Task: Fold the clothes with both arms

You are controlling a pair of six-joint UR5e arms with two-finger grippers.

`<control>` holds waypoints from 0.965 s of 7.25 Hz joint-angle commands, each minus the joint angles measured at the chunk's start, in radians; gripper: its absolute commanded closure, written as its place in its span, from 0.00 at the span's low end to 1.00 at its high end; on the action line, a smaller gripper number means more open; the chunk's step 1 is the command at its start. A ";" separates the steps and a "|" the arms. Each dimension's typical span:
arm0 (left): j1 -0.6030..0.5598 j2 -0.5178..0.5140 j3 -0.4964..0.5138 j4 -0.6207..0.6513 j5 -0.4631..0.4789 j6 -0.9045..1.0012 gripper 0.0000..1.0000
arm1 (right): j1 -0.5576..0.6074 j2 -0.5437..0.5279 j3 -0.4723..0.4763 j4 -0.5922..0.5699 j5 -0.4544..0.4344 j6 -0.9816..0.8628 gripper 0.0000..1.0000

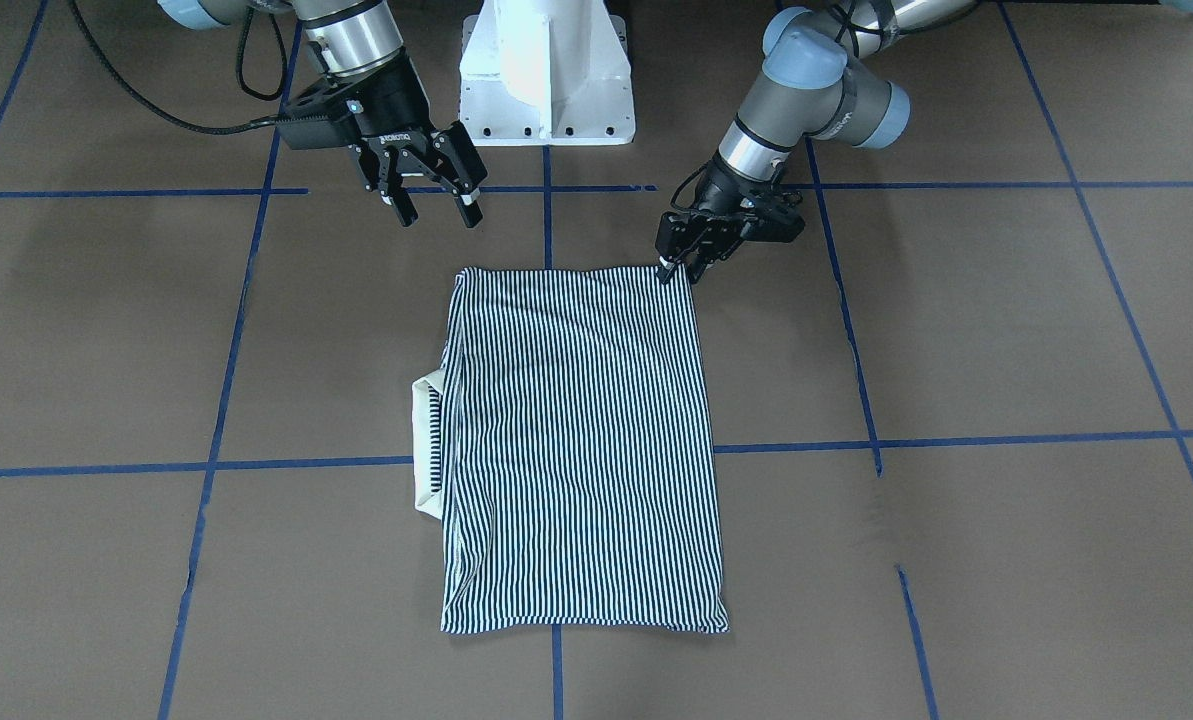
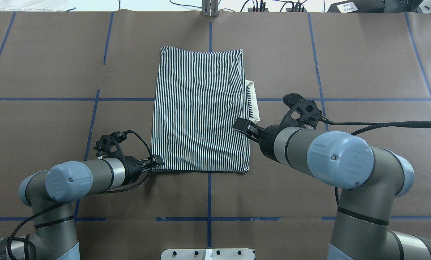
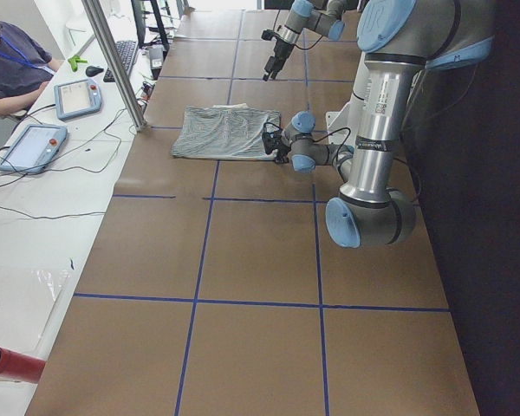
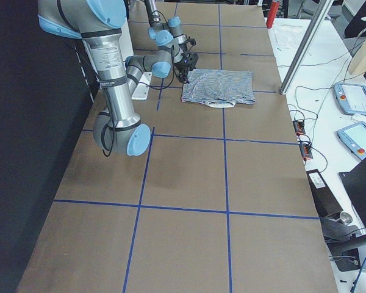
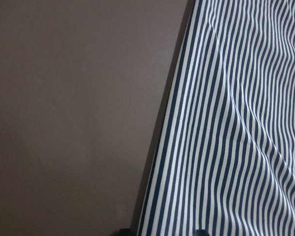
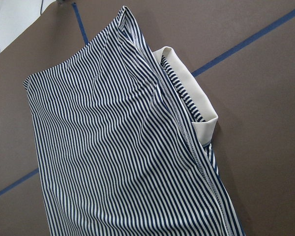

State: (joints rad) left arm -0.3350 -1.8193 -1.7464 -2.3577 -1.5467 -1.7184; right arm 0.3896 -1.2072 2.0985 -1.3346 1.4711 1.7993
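The striped polo shirt (image 1: 581,450) lies folded into a flat rectangle on the table, and its cream collar (image 1: 426,445) sticks out at one side. My left gripper (image 1: 672,270) is low at the shirt's near corner on the robot's side, touching it. In the left wrist view the striped cloth (image 5: 226,128) lies flat, with two dark fingertips just showing at the bottom edge. I cannot tell whether they pinch it. My right gripper (image 1: 436,208) is open and empty, raised above the table near the shirt's other near corner. The right wrist view shows the shirt (image 6: 118,147) and the collar (image 6: 191,98) from above.
The table is covered in brown paper (image 2: 49,65) with blue tape grid lines. The white pedestal base (image 1: 546,75) stands behind the shirt. An operator (image 3: 9,65) with tablets sits at a side bench beyond the far edge, and a metal post (image 3: 113,61) stands there.
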 commanded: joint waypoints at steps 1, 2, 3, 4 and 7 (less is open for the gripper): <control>0.005 -0.003 -0.004 0.000 0.000 -0.001 0.46 | 0.000 0.000 0.000 0.000 0.000 0.000 0.00; 0.008 -0.003 -0.005 0.000 0.000 -0.001 0.48 | 0.000 0.000 0.000 0.000 0.000 0.000 0.00; 0.008 -0.002 -0.010 0.000 0.002 -0.007 0.78 | 0.000 0.000 0.000 0.000 0.000 0.000 0.00; 0.008 -0.003 -0.010 0.000 0.002 -0.003 1.00 | -0.001 0.000 0.000 0.002 0.000 0.000 0.00; 0.008 -0.005 -0.013 0.000 -0.001 0.003 1.00 | -0.030 0.002 -0.001 -0.001 -0.026 0.036 0.06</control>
State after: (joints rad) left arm -0.3268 -1.8233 -1.7579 -2.3577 -1.5465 -1.7171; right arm 0.3801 -1.2070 2.0983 -1.3341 1.4651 1.8085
